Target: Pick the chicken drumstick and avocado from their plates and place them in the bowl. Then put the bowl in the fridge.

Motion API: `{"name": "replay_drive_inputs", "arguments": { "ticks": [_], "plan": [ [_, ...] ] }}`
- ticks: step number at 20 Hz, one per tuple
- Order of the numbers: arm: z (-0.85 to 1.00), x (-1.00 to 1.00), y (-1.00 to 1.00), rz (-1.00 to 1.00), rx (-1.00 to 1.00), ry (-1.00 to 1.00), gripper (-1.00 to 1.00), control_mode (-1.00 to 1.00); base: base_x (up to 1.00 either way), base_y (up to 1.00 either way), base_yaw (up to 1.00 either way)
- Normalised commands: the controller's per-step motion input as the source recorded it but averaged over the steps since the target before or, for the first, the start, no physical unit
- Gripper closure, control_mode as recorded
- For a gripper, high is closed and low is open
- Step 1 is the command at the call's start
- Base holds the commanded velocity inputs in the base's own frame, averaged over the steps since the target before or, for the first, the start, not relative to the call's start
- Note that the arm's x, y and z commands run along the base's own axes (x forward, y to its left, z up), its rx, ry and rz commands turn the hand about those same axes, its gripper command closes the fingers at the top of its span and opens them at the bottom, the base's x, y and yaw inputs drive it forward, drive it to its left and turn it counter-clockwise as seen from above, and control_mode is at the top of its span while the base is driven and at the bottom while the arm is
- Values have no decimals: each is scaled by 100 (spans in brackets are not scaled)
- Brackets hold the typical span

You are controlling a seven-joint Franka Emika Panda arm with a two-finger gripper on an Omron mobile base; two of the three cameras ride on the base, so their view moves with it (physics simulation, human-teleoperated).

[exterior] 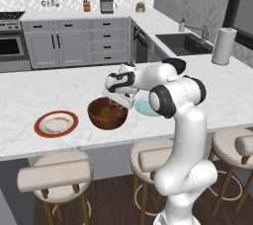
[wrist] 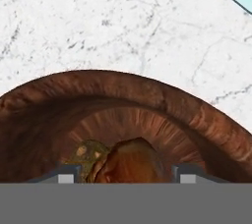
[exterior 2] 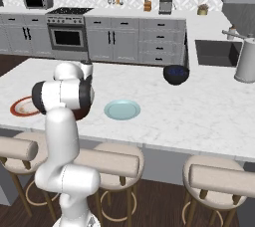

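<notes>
Now poised over the large dark reddish-brown wooden bowl (exterior: 107, 113), the white arm's two-finger gripper (wrist: 124, 178) stands with its jaws parted wide, one dark tip on either side of the golden-brown chicken drumstick (wrist: 132, 161) and neither visibly pressing on it; whether the drumstick is touched at all cannot be told. The drumstick lies inside the bowl, and beside it, touching or nearly so, sits the small olive-green avocado (wrist: 86, 154), mottled with brown.

Both foods are cut off at the lower edge of the hand view, so the drumstick's bone end and its long axis cannot be made out. From the left base view the bowl's contents show as an indistinct greenish-brown patch. In the right base view the arm's own joint hides most of the bowl.

On the white marble worktop (exterior: 59, 91), the white plate with the red-brown rim (exterior: 56, 123) lies near the bowl's left, the pale blue-green plate (exterior 2: 122, 109) just beside its right.
</notes>
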Motion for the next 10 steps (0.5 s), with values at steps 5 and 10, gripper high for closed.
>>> {"name": "replay_drive_inputs", "arguments": {
  "ticks": [5,10],
  "plan": [
    [0,23,7,0,0,6,-100,-100,0,0,0],
    [14,35,3,0,0,4,-100,-100,0,0,0]
  ]
}}
